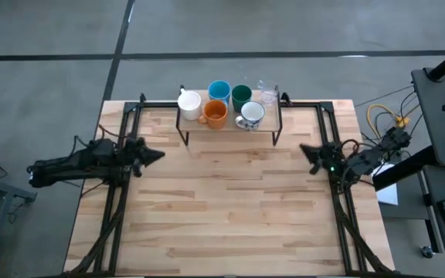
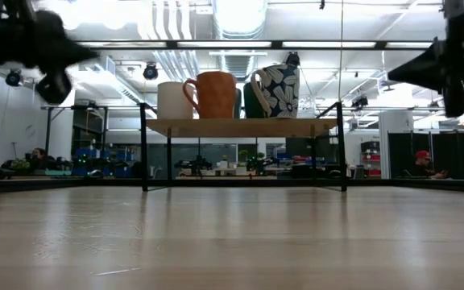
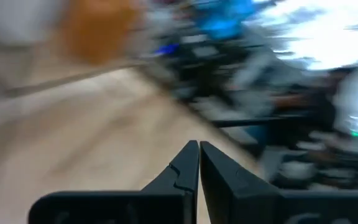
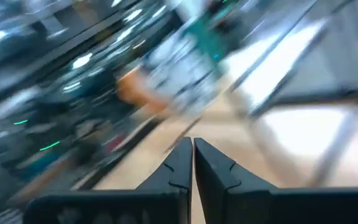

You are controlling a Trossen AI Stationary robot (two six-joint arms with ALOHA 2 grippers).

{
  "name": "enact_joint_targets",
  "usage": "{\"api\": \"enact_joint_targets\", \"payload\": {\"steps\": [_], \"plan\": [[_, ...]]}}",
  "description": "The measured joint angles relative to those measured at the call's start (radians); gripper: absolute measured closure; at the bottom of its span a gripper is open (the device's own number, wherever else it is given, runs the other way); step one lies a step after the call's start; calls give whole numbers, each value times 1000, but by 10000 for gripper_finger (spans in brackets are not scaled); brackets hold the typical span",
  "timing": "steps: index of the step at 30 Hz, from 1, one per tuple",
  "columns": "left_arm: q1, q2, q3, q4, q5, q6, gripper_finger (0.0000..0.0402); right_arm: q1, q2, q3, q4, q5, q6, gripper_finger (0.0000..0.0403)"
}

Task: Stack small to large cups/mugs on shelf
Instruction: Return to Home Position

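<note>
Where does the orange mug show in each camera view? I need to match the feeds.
High view: orange mug in the shelf's front row, between the white mug and the patterned mug.
Low view: on the shelf, left of centre, handle pointing left.
Left wrist view: only a blurred orange patch, probably it.
Right wrist view: a blurred orange patch, probably it.
Shared landmark: the shelf board, in high and low views.

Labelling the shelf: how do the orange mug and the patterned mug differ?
The orange mug is plain orange throughout; the patterned mug is white with dark blue leaves, greyish inside. The orange mug stands on the left arm's side of the shelf's middle, the patterned mug on the right arm's. Both stand upright, handles toward the left arm.
</note>
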Motion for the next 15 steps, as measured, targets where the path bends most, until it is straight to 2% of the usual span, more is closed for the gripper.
{"api": "enact_joint_targets", "payload": {"steps": [3,7,11,13,15], "plan": [[0,-15,82,-310,-178,4,401,0,-10,44,-26,184,-164,394],[0,76,197,-580,-312,-14,401,0,16,146,-41,290,-433,394],[0,238,249,-642,-395,-29,401,0,43,232,-46,420,-564,394],[0,327,257,-641,-424,-34,401,-1,40,253,-93,419,-561,394],[0,406,255,-644,-441,-41,401,-2,36,256,-148,417,-478,394]]}}
